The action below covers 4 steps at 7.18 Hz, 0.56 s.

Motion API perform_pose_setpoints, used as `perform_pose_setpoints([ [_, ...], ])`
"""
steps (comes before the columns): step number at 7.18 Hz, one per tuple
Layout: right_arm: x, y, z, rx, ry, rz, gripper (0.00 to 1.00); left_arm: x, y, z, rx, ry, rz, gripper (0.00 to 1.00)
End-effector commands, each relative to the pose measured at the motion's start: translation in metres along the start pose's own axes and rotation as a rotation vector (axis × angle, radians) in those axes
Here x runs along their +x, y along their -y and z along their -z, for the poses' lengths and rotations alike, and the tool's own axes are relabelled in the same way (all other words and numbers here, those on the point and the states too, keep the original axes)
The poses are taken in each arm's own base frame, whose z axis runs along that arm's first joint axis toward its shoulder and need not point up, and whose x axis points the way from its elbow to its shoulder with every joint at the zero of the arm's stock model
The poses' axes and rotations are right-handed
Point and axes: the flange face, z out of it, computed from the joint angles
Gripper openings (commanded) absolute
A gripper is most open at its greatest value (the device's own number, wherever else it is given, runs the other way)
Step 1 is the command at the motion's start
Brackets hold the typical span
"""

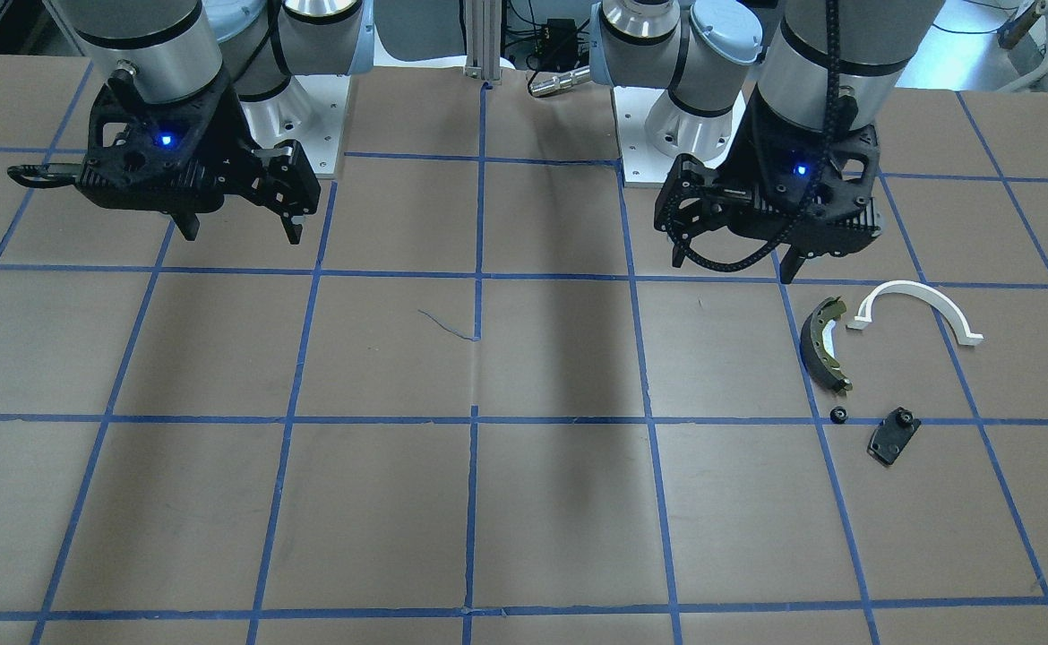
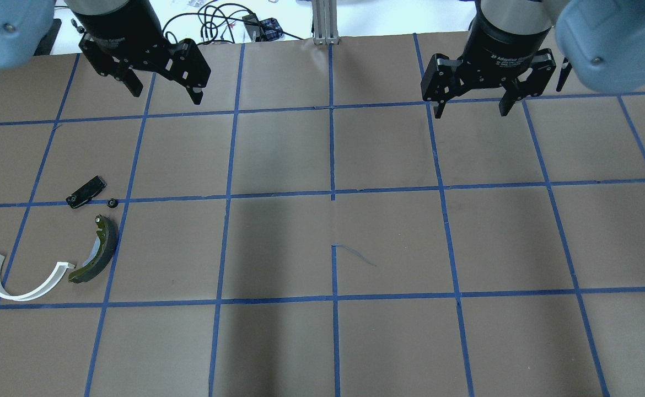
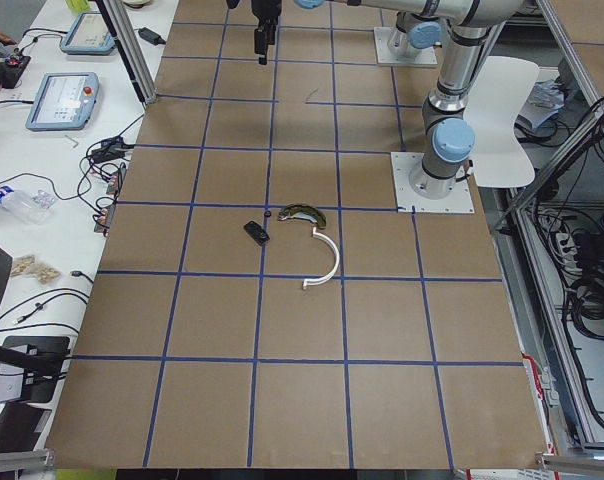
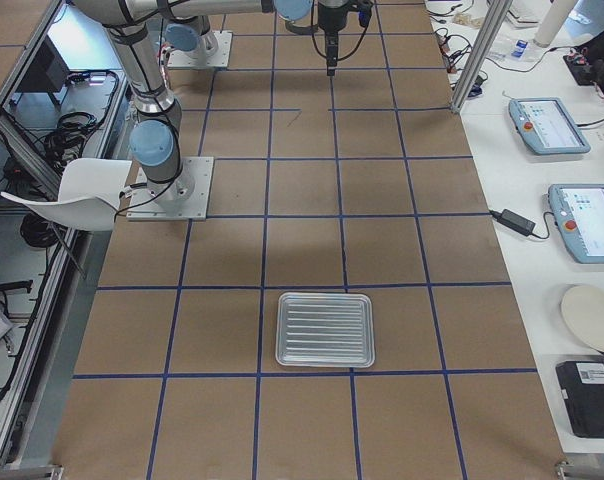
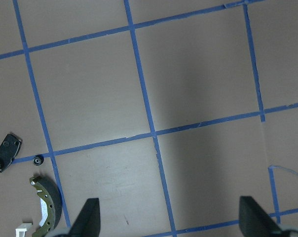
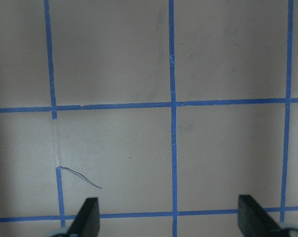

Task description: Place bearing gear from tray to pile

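Black and small, the gear (image 2: 112, 203) lay on the table (image 2: 388, 237) as part of the pile, well apart from the tray (image 4: 324, 328). Seen from overhead, the pile sat at about 9 o'clock on the table. The gear rested on a blue tape line, at 4 o'clock from the black plate (image 2: 86, 192) and at 12 o'clock from the upper tip of the olive brake shoe (image 2: 97, 251). It was near both and touched neither. The white arc (image 2: 22, 278) lay at the shoe's 8 o'clock, its open side turned toward 12, with one end just beside the shoe's lower end. The ribbed metal tray showed in the right side view, flat on the table at 6 o'clock.

The left gripper (image 2: 165, 94) hung above the table at 11 o'clock, at 1 o'clock from the pile, its fingers spread wide and holding nothing. The right gripper (image 2: 471, 112) hung at 1 o'clock, its fingers likewise apart with nothing between them.
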Motion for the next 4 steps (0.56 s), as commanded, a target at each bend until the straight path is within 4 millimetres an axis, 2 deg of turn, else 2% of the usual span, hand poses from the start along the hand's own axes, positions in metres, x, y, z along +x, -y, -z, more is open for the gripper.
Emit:
perform_pose_setpoints([
  [1,-0.0003,-0.0001,0.0000,0.000,0.000,0.001,1.00,0.0036,-0.0316,-0.0097,-0.018,0.001,0.002,1.00],
  [2,-0.0003,-0.0001,0.0000,0.000,0.000,0.001,1.00,0.0048,-0.0389,-0.0114,-0.019,0.000,0.008,1.00],
  [4,-0.0005,-0.0001,-0.0006,0.000,0.002,0.001,1.00,-0.0012,-0.0338,-0.0050,0.040,0.006,0.008,1.00],
])
